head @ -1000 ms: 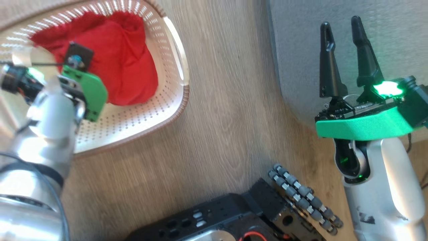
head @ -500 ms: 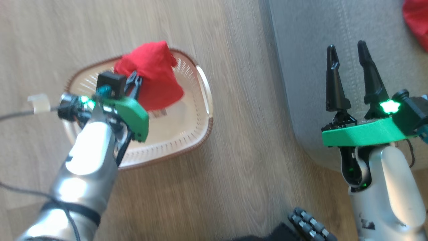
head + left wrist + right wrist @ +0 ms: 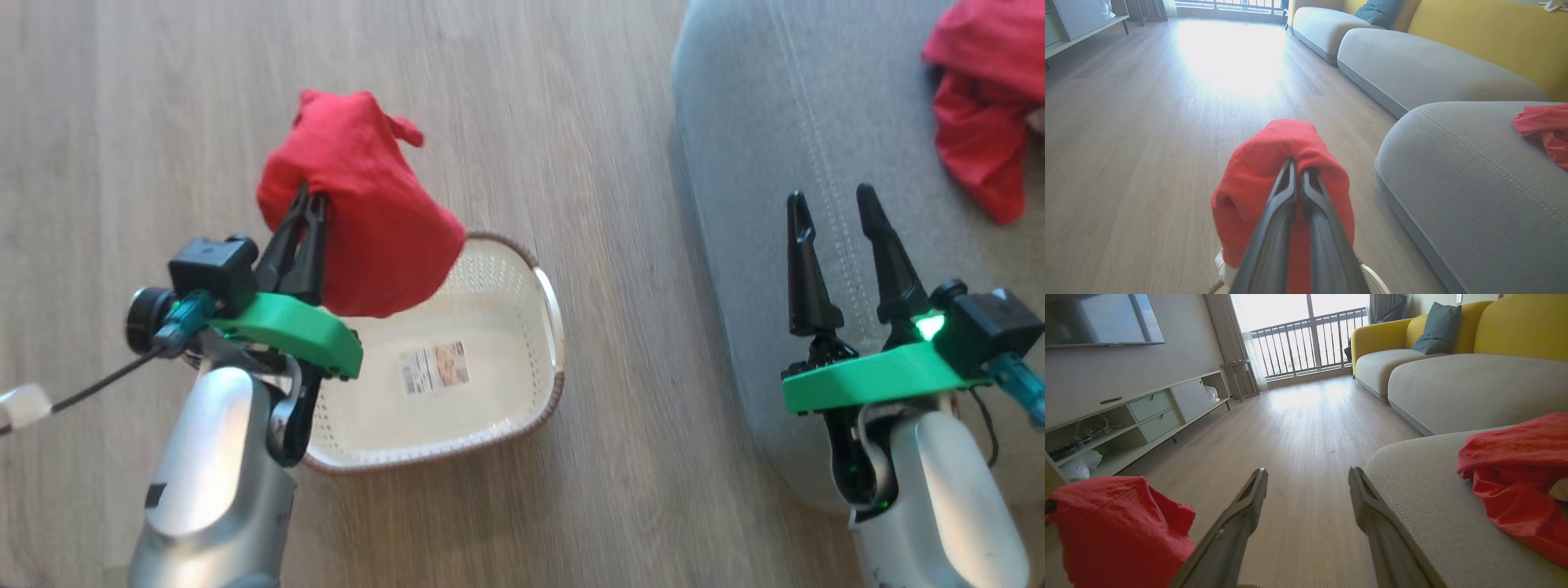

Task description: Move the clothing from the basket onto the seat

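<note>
My left gripper [image 3: 309, 200] [image 3: 1298, 165] is shut on a red garment [image 3: 359, 220] [image 3: 1274, 171] [image 3: 1118, 526], which hangs in the air above the cream basket [image 3: 506, 269]. The basket stands on the wood floor with only a label [image 3: 433, 367] inside. A second red garment [image 3: 980, 98] [image 3: 1543, 130] [image 3: 1519, 477] lies on the grey seat [image 3: 784, 122] [image 3: 1453, 171] [image 3: 1425, 498] at the right. My right gripper [image 3: 833, 204] [image 3: 1308, 475] is open and empty, its fingers over the seat's near edge.
Wood floor [image 3: 612, 98] separates the basket from the seat. Farther grey cushions [image 3: 1412, 65] with yellow backs [image 3: 1523, 326] run along the right. A low TV cabinet [image 3: 1143, 416] lines the left wall and a balcony railing [image 3: 1306, 347] is at the far end.
My left gripper has lifted the red garment up out of the basket, leaving the basket empty. The head camera has shifted, bringing the garment on the seat into view. The right gripper stays open.
</note>
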Robot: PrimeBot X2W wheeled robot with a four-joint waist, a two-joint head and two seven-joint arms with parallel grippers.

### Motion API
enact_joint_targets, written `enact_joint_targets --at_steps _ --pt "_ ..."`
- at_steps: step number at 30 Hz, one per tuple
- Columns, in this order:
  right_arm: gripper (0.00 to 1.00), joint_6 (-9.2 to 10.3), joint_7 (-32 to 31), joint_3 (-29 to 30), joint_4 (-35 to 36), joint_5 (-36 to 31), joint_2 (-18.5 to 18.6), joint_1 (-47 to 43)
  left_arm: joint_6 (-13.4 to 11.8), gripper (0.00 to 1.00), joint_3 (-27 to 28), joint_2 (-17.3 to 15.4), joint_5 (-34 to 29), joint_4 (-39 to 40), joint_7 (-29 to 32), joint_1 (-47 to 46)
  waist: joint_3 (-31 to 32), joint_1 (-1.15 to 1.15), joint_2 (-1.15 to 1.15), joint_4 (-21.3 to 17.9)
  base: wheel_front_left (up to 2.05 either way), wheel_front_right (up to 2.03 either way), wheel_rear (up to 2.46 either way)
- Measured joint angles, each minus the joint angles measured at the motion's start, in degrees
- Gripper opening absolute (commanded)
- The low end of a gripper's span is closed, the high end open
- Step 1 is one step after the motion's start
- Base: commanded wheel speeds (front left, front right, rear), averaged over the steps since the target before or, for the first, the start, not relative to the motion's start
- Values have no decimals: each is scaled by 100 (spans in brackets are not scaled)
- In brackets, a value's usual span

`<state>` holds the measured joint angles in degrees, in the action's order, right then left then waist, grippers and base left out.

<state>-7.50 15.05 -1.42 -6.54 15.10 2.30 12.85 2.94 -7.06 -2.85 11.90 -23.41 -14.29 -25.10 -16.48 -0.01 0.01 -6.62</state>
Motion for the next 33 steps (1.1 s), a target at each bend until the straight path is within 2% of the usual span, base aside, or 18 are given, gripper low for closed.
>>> enact_joint_targets --at_steps 5,14,24,33 --pt "100 0 0 -43 -78 1 0 -172 88 0 167 53 -89 665 -15 186 411 0 0 129 0 0 0" --pt "100 0 -1 -96 -93 46 0 -377 82 0 59 59 107 1523 -16 382 895 0 0 291 0 0 0" --pt "100 1 -1 -97 -63 85 0 -563 47 0 -721 55 3 2182 -18 849 1173 0 0 387 0 0 0" --pt "100 1 -1 -48 -5 110 0 -692 242 0 -1383 44 -174 2479 -16 1244 1223 0 0 455 0 0 0"
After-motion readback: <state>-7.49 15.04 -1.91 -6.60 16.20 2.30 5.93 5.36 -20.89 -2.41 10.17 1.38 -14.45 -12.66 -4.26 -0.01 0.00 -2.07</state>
